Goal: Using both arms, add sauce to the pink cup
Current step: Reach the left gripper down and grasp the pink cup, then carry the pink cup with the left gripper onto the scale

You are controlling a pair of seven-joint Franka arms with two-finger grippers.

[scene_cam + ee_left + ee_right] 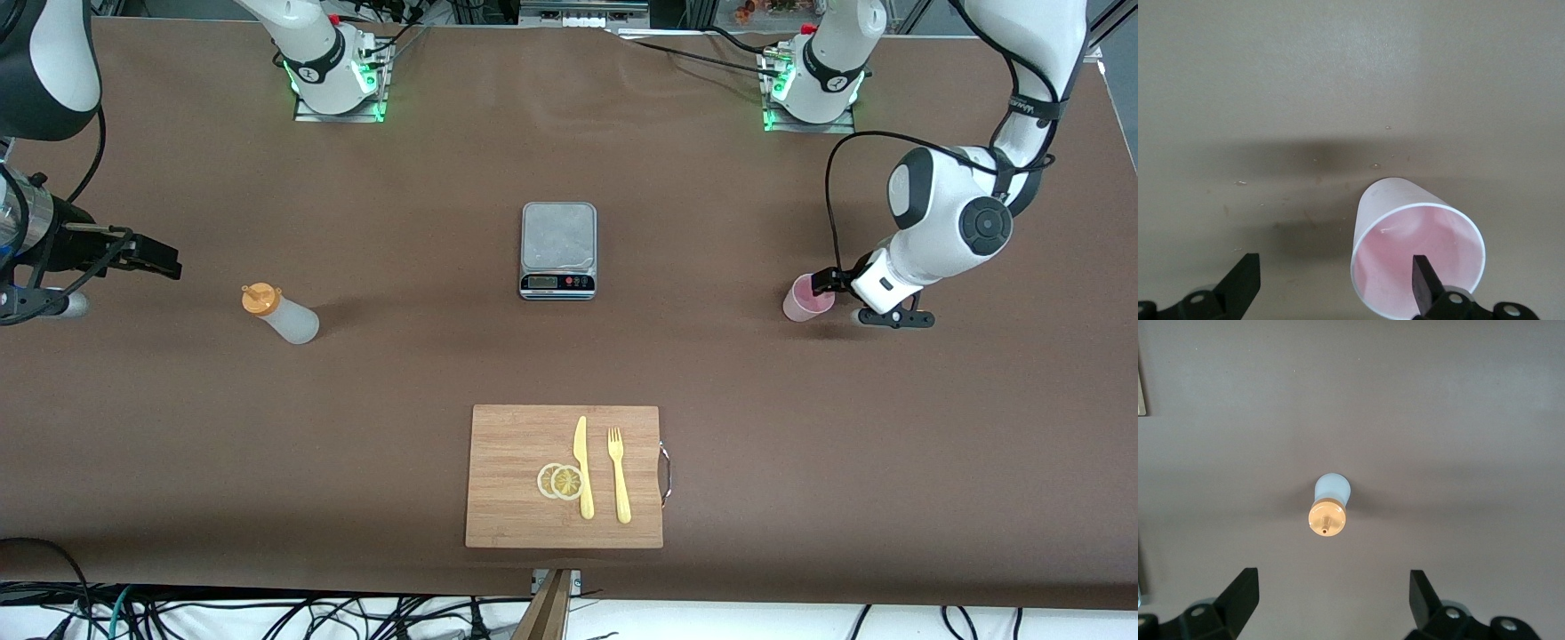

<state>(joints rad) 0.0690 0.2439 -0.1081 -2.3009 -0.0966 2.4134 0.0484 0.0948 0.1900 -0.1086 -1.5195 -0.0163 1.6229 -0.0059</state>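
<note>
The sauce bottle (280, 316), whitish with an orange cap, stands on the table toward the right arm's end. My right gripper (160, 260) is open and empty, in the air short of the bottle. In the right wrist view the bottle (1330, 501) lies ahead of my open gripper (1331, 597), apart from it. The pink cup (807, 298) stands upright toward the left arm's end. My left gripper (829, 283) is open at the cup's rim. In the left wrist view one finger (1425, 285) shows over the cup's (1405, 220) opening, and the gripper (1335, 280) grips nothing.
A grey scale (557, 249) sits at the table's middle. A wooden cutting board (516, 444), nearer the front camera, carries a yellow knife (582, 467), a fork (619, 476) and lemon slices (560, 481).
</note>
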